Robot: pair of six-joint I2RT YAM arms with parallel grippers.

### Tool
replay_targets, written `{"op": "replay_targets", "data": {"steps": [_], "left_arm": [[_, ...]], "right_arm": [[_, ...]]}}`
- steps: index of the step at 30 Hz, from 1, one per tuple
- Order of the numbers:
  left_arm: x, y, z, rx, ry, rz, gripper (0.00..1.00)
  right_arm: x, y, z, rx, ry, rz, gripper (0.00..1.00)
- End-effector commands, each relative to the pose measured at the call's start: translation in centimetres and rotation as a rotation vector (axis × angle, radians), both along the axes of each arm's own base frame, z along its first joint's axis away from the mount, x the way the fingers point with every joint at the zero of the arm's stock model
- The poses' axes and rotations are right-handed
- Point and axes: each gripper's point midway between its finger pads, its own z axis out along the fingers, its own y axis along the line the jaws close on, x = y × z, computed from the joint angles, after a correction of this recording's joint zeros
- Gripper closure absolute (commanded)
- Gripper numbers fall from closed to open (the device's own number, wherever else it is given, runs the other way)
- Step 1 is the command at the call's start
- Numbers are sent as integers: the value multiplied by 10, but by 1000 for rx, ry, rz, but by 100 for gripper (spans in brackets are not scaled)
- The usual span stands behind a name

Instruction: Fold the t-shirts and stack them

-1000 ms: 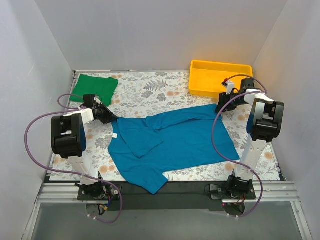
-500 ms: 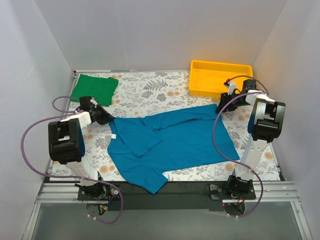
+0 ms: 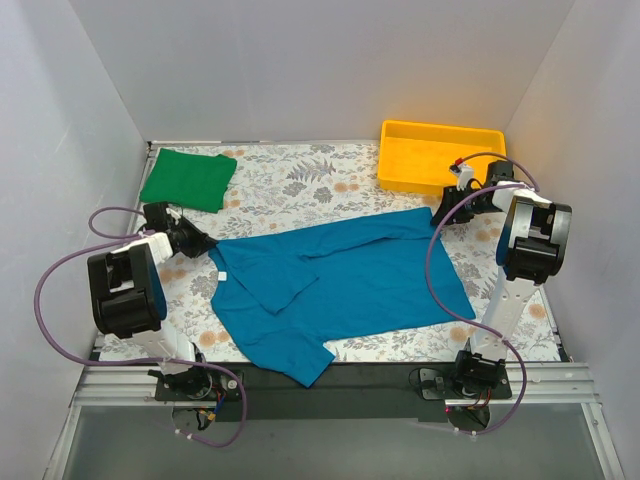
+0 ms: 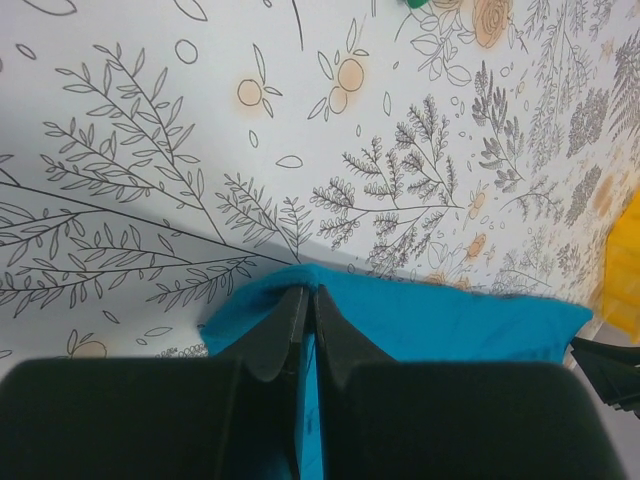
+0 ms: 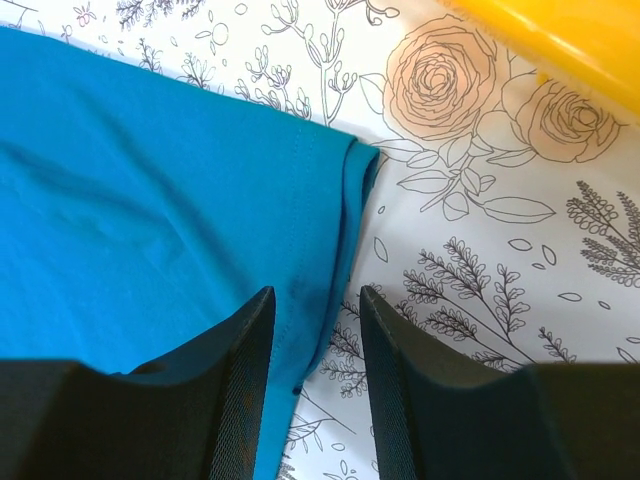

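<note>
Nothing legible; the white tag on the teal-blue t-shirt is too small to read.

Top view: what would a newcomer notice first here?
The teal-blue t-shirt is spread across the middle of the floral table, with the left fingers pinched shut on its left corner and the right fingers open astride its far right edge. Next come the green t-shirt, folded in the far left corner, and the yellow tray in the far right one.
</note>
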Motion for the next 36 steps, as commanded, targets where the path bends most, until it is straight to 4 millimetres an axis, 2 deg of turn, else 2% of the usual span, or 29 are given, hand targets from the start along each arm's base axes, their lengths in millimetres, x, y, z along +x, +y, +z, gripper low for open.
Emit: {"op": "replay_targets", "data": {"steps": [1, 12, 16, 18, 19, 20, 24, 29, 36], "left_arm": [[4, 8, 18, 14, -65, 16, 100], [5, 5, 16, -5, -63, -2, 100], [5, 4, 15, -4, -62, -6, 100], [5, 5, 15, -2, -62, -6, 100], [5, 6, 15, -2, -61, -5, 100], [6, 6, 15, 0, -63, -6, 100], [9, 8, 16, 6, -62, -9, 100], [15, 10, 19, 15, -65, -19, 100], [23, 7, 17, -6, -67, -62, 100]], "right_arm": [[-33, 4, -40, 7, 171, -11, 54], [-40, 12, -49, 51, 226, -13, 62], [-38, 10, -50, 33, 226, -17, 74], [-34, 6, -48, 12, 217, -26, 86], [-30, 3, -46, -1, 201, -34, 95], [-27, -1, -45, -23, 191, -44, 98], [-17, -12, -41, -75, 150, -78, 99], [-9, -18, -38, -104, 122, -91, 99], [9, -27, -24, -154, 56, -121, 99]]}}
